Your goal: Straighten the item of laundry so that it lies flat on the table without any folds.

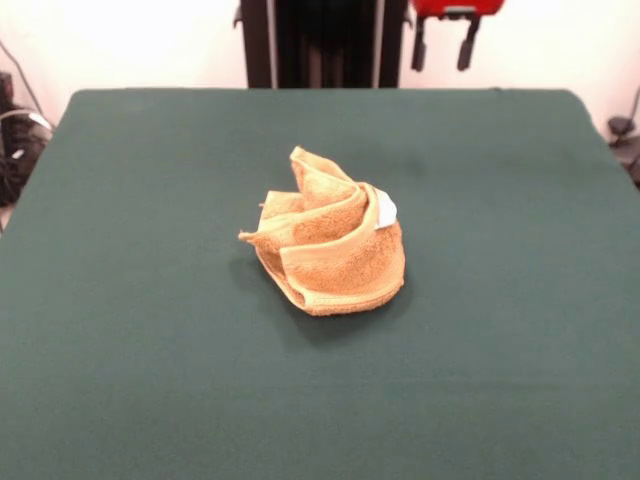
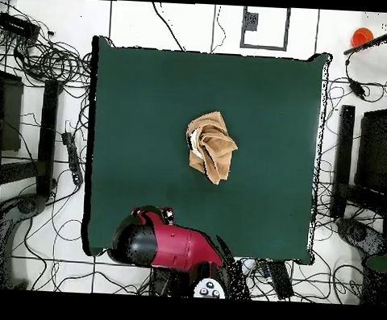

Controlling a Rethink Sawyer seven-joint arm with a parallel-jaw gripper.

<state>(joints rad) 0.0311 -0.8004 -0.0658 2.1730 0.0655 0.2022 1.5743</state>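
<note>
Lying bunched near the middle of the table, the towel is a crumpled heap, several folds rising and overlapping. A woven border band runs along its lower front edge in the front view, and a small white label shows on the heap's upper right side. One pointed corner sticks out to the heap's left in that view.

From overhead the towel reads as an irregular folded mass, slightly toward the far side from the robot's base, with bare green table all around it. Nothing rests on or against the towel; nothing sits between it and the arm.

Gripper: drawn back well above and behind the towel, at the front view's top edge, under a red housing. Two dark fingers hang down, spread apart with a clear gap, holding nothing.

Arm, red and black, hunched over the table edge nearest the base in the overhead view, well apart from the towel.

Around the table: tangled cables on the floor beyond the towel's left side overhead, dark stands past the table's right edge, an orange object in the upper right corner.
</note>
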